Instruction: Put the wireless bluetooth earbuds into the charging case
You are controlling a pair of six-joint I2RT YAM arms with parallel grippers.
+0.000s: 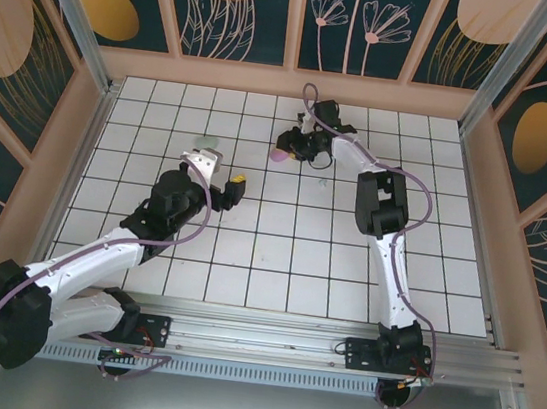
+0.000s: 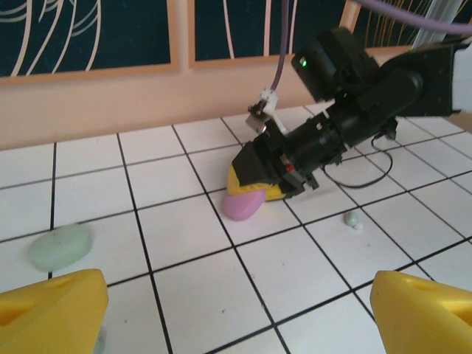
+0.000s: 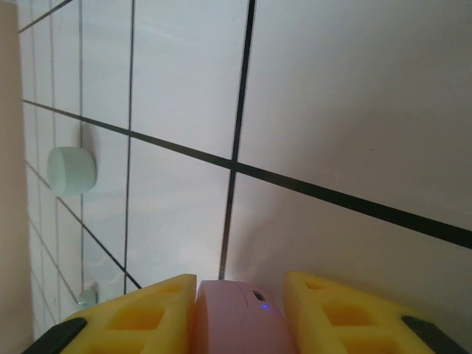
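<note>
My right gripper (image 3: 240,324) is shut on a closed pink charging case (image 3: 237,318) with a small blue light on its front. The case sits low between the yellow fingers (image 3: 140,313), over the white tiles. In the left wrist view the same pink case (image 2: 243,203) pokes out of the right gripper (image 2: 258,188) and rests on the floor. One mint green earbud (image 2: 353,219) lies on a tile to its right. A closed mint case (image 2: 60,245) lies at the left. My left gripper (image 2: 236,317) is open with nothing between its fingers. The pink earbuds are out of view.
The tiled floor (image 1: 277,255) is ringed by a wooden wall (image 1: 289,84) just behind the right gripper (image 1: 296,147). The mint case (image 1: 207,141) lies beyond the left gripper (image 1: 220,169). In the right wrist view the mint case (image 3: 71,170) and a mint earbud (image 3: 87,296) lie at the left.
</note>
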